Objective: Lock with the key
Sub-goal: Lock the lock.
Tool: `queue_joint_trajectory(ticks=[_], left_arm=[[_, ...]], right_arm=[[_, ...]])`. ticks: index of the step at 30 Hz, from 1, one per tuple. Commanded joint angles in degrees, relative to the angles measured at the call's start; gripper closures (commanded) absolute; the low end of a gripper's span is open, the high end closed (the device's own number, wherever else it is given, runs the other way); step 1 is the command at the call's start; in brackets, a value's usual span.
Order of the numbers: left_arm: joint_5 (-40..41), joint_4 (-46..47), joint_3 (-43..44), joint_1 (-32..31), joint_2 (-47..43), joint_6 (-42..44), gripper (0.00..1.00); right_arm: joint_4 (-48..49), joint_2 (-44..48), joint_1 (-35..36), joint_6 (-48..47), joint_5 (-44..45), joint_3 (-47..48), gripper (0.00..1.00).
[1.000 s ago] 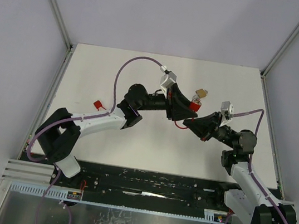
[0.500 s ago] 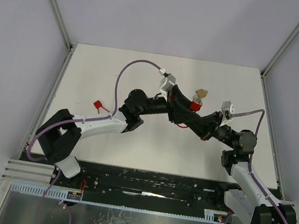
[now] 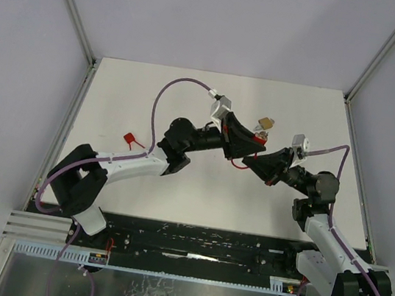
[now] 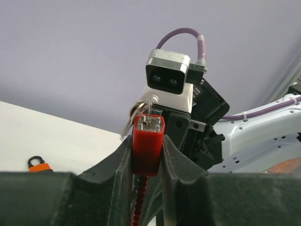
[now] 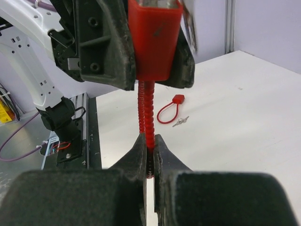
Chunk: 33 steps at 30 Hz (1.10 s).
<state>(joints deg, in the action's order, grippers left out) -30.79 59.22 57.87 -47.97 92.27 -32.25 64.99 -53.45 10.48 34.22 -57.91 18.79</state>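
Ignoring the spare lock (image 3: 132,138) at the left of the bench (image 3: 197,200). At mid-frame of the top view, raised off it, clamping the lock (image 4: 148,143) tight in the left pincer (image 4: 146,153), key (image 4: 150,107) end up, probably for free access. Just right, squeezing its cable (image 5: 146,108) in the closed right pincer (image 5: 149,149), likely steadying for the turn

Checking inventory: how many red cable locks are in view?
2. One red cable lock is clamped in the left tool, its cable pinched by the right tool. The second lock lies on the table's left side, keys beside it. Others could be hidden.
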Motion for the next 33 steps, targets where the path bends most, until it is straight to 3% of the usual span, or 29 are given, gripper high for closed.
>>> queue_joint_trajectory(ticks=[1, 3, 5, 6, 8, 9, 11, 13, 15, 20, 25, 28, 30, 33], left_arm=[[-3.14, 1.74, 3.19, -0.24, 0.11, 2.13, 0.89], [-6.16, -0.89, 4.12, -0.08, 0.03, 4.81, 0.99], [-9.95, -7.76, 5.87, 0.82, -1.06, 10.79, 1.00], [-11.85, -13.86, 7.31, 1.42, -1.81, 15.04, 1.00], [-14.81, -30.77, 11.51, 2.93, -3.78, 28.42, 1.00], [-15.54, -40.75, 14.06, 3.69, -4.52, 36.19, 1.00], [-14.37, -65.28, 19.77, 4.37, -4.98, 57.32, 1.00], [-11.06, -81.63, 25.03, 4.43, -3.97, 70.69, 1.00], [-6.51, -92.75, 29.94, 4.41, -2.59, 77.50, 1.00], [2.87, -110.70, 37.31, 2.50, 1.11, 84.75, 1.00], [9.99, -115.98, 38.49, -2.12, 1.95, 85.87, 1.00], [11.19, -116.48, 38.97, -4.45, 2.12, 85.46, 1.00], [11.02, -116.77, 39.87, -5.54, 2.67, 85.36, 1.00], [10.73, -117.90, 41.72, -6.59, 4.38, 84.66, 1.00]], right_arm=[[0.77, 1.55, -0.23, -1.92, 1.17, 1.21, 0.98], [-2.18, 2.89, -0.33, -4.45, -0.36, 1.83, 0.83], [-9.57, 5.72, -0.93, -12.67, -3.37, 2.94, 0.52], [-18.90, 7.68, -1.42, -19.48, -5.06, 3.84, 0.34], [-39.25, 11.68, -3.47, -37.44, -7.87, 7.77, 0.16], [-51.14, 13.44, -4.40, -52.38, -8.10, 11.37, 0.09], [-66.48, 15.48, -5.80, -66.05, -7.58, 15.14, 0.00], [-75.04, 16.34, -7.50, -73.61, -9.86, 17.30, 0.00], [-80.03, 16.78, -8.15, -77.26, -12.41, 18.87, 0.00], [-79.26, 15.91, -8.28, -78.18, -16.12, 17.78, 0.00], [-70.40, 13.61, -8.28, -75.06, -20.89, 15.26, 0.02], [-64.21, 9.84, -7.83, -71.41, -26.28, 14.17, 0.19], [-65.52, 6.97, -4.64, -71.67, -26.17, 15.24, 0.33], [-60.95, 5.77, 0.16, -66.27, -18.54, 14.20, 0.34]])
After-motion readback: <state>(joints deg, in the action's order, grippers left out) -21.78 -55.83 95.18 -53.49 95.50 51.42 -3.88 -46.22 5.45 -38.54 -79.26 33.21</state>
